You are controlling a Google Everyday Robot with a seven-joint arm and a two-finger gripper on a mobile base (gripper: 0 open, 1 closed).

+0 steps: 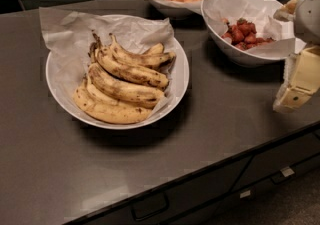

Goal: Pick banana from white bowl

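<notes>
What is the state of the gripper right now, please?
Gripper: at the right edge, beside the strawberry bowl, far from the bananas in the white bowl; fully open.

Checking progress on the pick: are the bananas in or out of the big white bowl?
In: the banana bunch lies on paper inside the white bowl; the tool hangs at the right edge, apart.

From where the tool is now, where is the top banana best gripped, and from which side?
Probably its middle, from above. The top banana lies exposed on the bunch, running from upper left to lower right, so close across its width. The big bowl rim hinders a side approach. The tool hangs at the right edge, near the berry bowl.
</notes>
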